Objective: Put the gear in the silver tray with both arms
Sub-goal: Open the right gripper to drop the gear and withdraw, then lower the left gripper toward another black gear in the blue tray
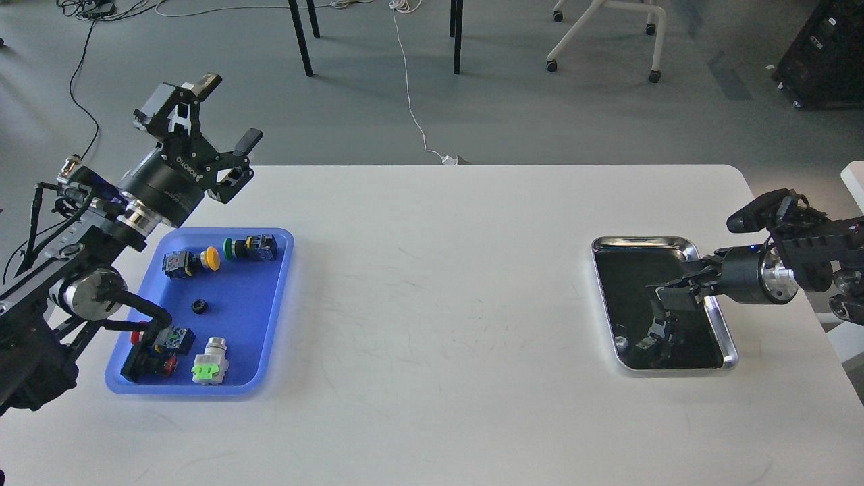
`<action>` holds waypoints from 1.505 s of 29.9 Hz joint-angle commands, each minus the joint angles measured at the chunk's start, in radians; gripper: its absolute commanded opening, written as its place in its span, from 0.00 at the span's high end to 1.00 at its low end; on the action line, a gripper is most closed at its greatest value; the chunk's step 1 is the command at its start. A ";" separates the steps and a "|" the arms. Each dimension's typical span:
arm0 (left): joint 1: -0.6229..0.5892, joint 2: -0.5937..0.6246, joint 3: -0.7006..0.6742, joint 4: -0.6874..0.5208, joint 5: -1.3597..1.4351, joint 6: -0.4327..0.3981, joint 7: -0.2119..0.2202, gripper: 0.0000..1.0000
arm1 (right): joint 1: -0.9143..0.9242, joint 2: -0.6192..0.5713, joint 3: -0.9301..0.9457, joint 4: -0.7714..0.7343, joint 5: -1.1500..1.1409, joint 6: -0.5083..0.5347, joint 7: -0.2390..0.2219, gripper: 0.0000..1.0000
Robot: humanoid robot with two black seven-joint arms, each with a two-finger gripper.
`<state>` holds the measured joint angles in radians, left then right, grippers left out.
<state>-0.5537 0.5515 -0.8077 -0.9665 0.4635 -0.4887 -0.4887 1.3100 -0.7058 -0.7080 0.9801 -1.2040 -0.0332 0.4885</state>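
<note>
step: gear released in silver tray, withdraw right arm | left gripper [226, 128] jaws spread, empty, above tray's far edge | right gripper [665, 291] over silver tray [725, 344], jaws open | tip: withdraw clear of the tray rim

Illumination is even and diffuse, moderately bright, with a cool grey-blue cast. The white bench [432, 304] is well exposed without blown highlights; fine scuffs on its surface remain legible. Shadows are soft: a faint blue-tinted fringe shows along the near edge of the blue tray [280, 304], and blurred shadows lie on the floor beneath the chair legs [304, 37]. The silver tray [725, 337] shows bright glints along its rim, and its bottom reads as a dark mirror carrying reflections. Focus is sharp across the centre. The dark right pincer [665, 290] over that tray loses detail against the black reflection. No motion blur is evident.
</note>
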 commanded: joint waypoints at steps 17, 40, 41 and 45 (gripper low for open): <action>0.063 0.082 0.010 -0.181 0.437 0.000 0.000 0.02 | -0.520 0.049 0.800 0.130 0.882 0.073 0.000 0.04; 0.055 0.366 0.243 -0.224 1.718 0.364 0.000 0.03 | -0.653 0.075 0.987 0.126 1.141 0.303 0.000 0.04; 0.049 0.360 0.245 -0.203 1.718 0.364 0.000 0.03 | -0.653 0.075 0.987 0.126 1.141 0.303 0.000 0.04; 0.022 0.315 0.286 -0.108 1.718 0.364 0.000 0.06 | -0.663 0.075 0.987 0.126 1.141 0.303 0.000 0.04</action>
<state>-0.5122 0.8937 -0.5542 -1.1384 2.1816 -0.1244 -0.4889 0.6526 -0.6307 0.2786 1.1056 -0.0627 0.2700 0.4890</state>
